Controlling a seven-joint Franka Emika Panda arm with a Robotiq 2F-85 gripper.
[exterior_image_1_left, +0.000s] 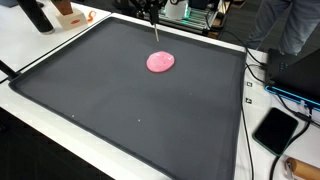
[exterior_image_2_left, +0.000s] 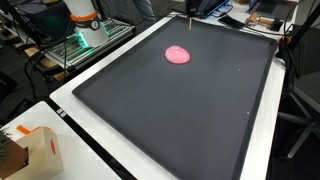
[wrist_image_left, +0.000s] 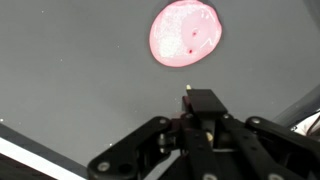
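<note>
Just beyond the fingers (wrist_image_left: 160, 132), pinched on a thin stick (exterior_image_1_left: 156, 30), a pink disc (wrist_image_left: 185, 32) lies on the black mat (exterior_image_1_left: 120, 100).

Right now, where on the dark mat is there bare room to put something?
The mat is bare all around the pink blob, out to every edge. Crowded: by the gripper at the blob, and the table with cables.

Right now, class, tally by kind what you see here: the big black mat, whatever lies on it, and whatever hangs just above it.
Black rectangular mat: 1
Pink flat round blob lying on the mat: 1
Thin light tan rod pointing down above the blob: 1
Total: 3
</note>
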